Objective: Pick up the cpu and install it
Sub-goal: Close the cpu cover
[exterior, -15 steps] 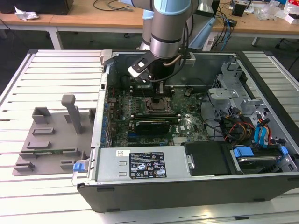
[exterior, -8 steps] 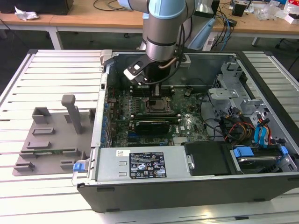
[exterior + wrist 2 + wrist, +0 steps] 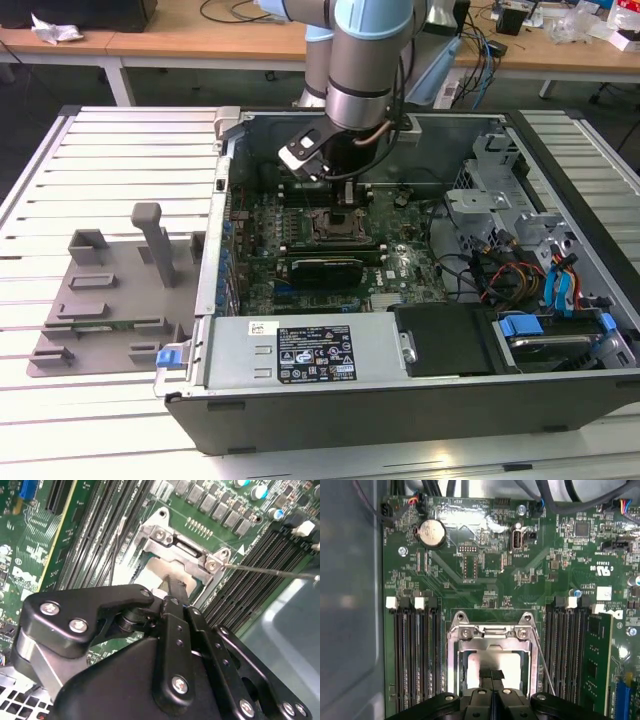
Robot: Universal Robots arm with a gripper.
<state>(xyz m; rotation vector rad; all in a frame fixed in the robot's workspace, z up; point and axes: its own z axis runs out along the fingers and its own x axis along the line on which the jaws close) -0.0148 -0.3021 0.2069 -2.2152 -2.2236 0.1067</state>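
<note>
My gripper [image 3: 338, 196] hangs inside the open computer case [image 3: 400, 400], straight over the metal-framed socket [image 3: 335, 226] on the green motherboard. In both wrist views the two black fingers stand pressed together, shut. Their tips [image 3: 490, 673] [image 3: 176, 586] are at the pale silver top of the cpu [image 3: 509, 664] [image 3: 157, 573], which lies flat inside the socket frame [image 3: 492, 632] [image 3: 172, 545]. Whether the tips touch the cpu or hover just over it I cannot tell. The gripper body hides the near part of the socket.
Dark memory slots [image 3: 415, 650] flank the socket, with a green memory stick [image 3: 595, 665] on one side. A thin wire lever [image 3: 270, 571] runs beside the frame. A black card [image 3: 325, 268] lies in front of the socket, cables [image 3: 510, 270] at the exterior view's right, a grey fixture [image 3: 110, 290] outside at its left.
</note>
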